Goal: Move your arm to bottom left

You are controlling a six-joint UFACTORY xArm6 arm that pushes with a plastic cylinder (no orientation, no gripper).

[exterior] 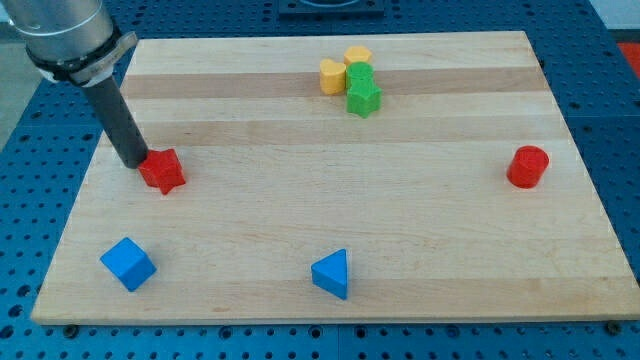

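My tip (133, 162) is at the view's left side of the wooden board (330, 200), touching or just beside the left edge of a red star-shaped block (163, 171). A blue cube (128, 264) lies near the view's bottom left corner, below the tip. A blue triangular block (332, 273) sits at the bottom centre. A red cylinder (527, 166) stands at the right. At the top centre two yellow blocks (333, 76) (358, 56) and two green blocks (360, 74) (364, 98) are clustered together.
The board lies on a blue perforated table (30, 130). The arm's grey body (65, 35) hangs over the board's top left corner.
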